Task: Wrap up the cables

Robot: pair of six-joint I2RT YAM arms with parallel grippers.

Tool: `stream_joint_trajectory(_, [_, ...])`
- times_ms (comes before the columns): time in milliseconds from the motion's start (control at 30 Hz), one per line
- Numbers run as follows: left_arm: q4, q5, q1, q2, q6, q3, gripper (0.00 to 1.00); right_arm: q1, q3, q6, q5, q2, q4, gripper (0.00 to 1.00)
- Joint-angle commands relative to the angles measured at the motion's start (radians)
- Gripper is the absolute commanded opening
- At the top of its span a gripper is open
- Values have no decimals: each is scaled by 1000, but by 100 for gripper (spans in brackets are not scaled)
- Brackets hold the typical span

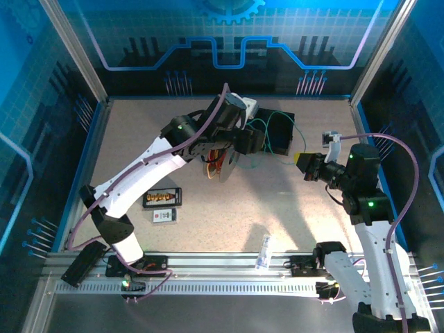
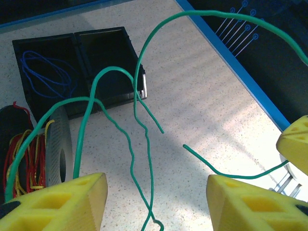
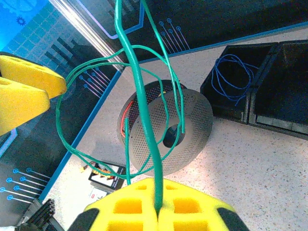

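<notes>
A green cable (image 3: 149, 142) runs up out of my right gripper (image 3: 158, 211), which is shut on it; from above, that gripper (image 1: 303, 161) hovers right of centre. The cable loops in the air toward my left gripper (image 1: 244, 142). In the left wrist view, two green cable strands (image 2: 151, 182) pass loosely between the yellow fingers (image 2: 62, 202) of the left gripper (image 2: 154, 207), which stands open. A grey perforated spool (image 3: 192, 120) stands tilted on the table with red and yellow cables (image 2: 26, 159) wound on it. A blue cable (image 2: 48, 72) lies coiled in a black box (image 1: 279, 132).
A small black board with orange connectors (image 1: 161, 198) and a white card (image 1: 164, 216) lie on the table near the left arm. A small clear item (image 1: 263, 253) sits on the front rail. Glass walls with blue edging (image 2: 231, 62) enclose the table.
</notes>
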Motion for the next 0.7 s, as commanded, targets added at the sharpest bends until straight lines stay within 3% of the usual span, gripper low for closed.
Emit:
stream_joint_trajectory(0, [-21, -18, -1, 4, -14, 32, 58, -7, -2, -20, 1, -8, -11, 0])
stream_joint_trajectory(667, [28, 22, -2, -46, -25, -14, 75, -8, -20, -14, -9, 15, 15, 0])
